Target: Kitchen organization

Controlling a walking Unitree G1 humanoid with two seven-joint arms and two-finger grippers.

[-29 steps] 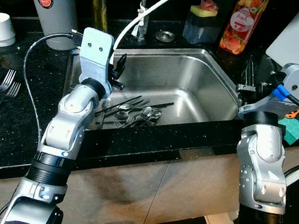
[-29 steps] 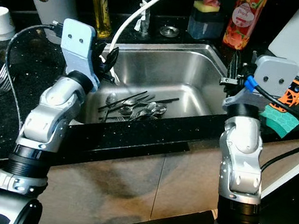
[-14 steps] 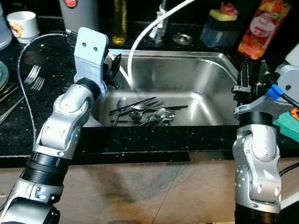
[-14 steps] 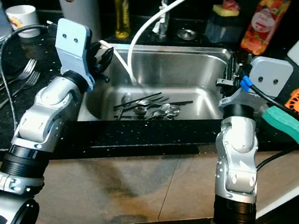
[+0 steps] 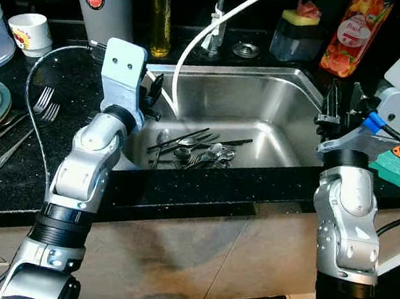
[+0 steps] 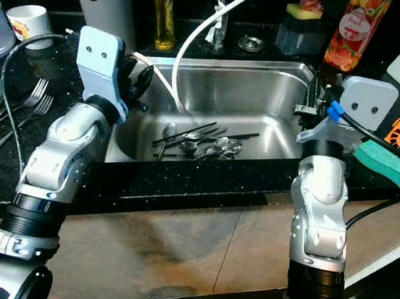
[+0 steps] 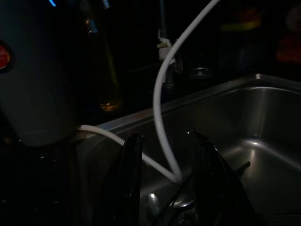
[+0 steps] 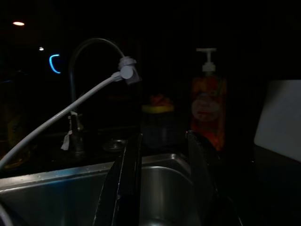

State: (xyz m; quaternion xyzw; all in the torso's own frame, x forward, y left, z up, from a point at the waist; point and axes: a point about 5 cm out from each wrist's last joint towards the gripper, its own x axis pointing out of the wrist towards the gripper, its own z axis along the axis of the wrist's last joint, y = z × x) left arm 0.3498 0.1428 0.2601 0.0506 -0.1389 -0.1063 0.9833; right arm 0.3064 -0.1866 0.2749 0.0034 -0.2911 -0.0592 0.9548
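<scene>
Two claws are held over the sink (image 5: 303,111) rim, left gripper (image 5: 151,94) and right gripper (image 5: 341,103), both a little open and empty. Spoons and forks (image 5: 189,147) lie lower down, between them.

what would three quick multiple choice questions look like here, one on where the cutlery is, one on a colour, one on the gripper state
1. Where does the pile of cutlery lie?
A. on the floor
B. in the bottom of the sink
C. in the white cup

2. What colour is the hose hanging into the sink?
A. white
B. red
C. green

3. How do the left gripper and right gripper stand?
A. both shut on spoons
B. left shut on a fork, right open
C. both open, holding nothing

Answers:
1. B, the spoons and forks lie on the steel basin floor.
2. A, it arcs white from the tap.
3. C, each wrist view shows a gap between the black fingers.
</scene>
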